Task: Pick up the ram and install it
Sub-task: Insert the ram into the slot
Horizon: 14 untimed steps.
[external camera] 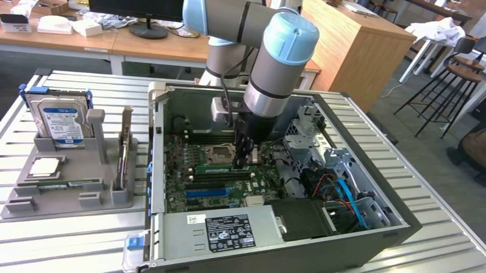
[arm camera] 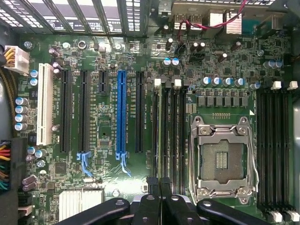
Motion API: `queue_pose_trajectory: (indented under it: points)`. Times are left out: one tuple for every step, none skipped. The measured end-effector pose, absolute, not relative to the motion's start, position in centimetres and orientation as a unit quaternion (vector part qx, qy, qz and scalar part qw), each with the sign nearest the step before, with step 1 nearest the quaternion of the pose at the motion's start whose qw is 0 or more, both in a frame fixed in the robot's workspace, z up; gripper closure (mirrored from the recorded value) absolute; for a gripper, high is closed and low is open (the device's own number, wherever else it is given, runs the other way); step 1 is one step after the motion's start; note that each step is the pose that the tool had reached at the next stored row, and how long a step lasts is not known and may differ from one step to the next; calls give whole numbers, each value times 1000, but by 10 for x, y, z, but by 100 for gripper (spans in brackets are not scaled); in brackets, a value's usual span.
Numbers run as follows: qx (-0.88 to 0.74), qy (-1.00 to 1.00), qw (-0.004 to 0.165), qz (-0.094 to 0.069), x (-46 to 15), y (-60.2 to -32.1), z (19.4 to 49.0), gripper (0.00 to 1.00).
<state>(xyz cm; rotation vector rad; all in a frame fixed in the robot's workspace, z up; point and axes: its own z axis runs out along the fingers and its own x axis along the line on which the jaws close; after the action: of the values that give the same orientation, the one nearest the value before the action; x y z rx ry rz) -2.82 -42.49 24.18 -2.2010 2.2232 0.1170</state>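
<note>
Inside open computer case (external camera: 395,227), gripper (external camera: 243,164) with fingers (arm camera: 152,190) pinched nearly shut, right over the ram (external camera: 216,169). Ram standing edge-up in a motherboard slot beside processor socket (external camera: 222,152); gripped or merely touched, impossible to tell.

Silver metal table with ribbed slatted top (external camera: 68,244), slats running across exterior view, grooves between them. Two things directly on it. Large grey-and-black desktop computer case (external camera: 178,244) lying on its side, open face up, taking up middle and exterior view's right of tabletop, one corner near table's edge. Flat grey plastic parts holder with upright slots (external camera: 68,202) on exterior view's left, just beside case, apart from it. Bare slats visible around both.
</note>
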Motion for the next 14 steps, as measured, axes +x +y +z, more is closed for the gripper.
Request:
queue_pose_trajectory:
  points:
    - [-703,710,6,37,-28,-425,241,88]
    - [-703,710,5,37,-28,-425,241,88]
    - [-703,710,5,37,-28,-425,240,88]
    - [-703,710,5,37,-29,-425,240,88]
    - [-703,710,5,37,-29,-425,240,88]
    - [-703,710,5,37,-29,-425,240,88]
    - [-703,710,5,37,-29,-425,240,88]
    - [-703,710,5,37,-29,-425,240,88]
    - [-703,710,5,37,-29,-425,240,88]
    - [-703,710,5,37,-29,-425,240,88]
    - [-703,710,6,37,-29,-425,240,88]
    - [-703,710,6,37,-29,-425,240,88]
    - [-703,710,6,37,-29,-425,240,88]
    - [-703,710,6,37,-29,-425,240,88]
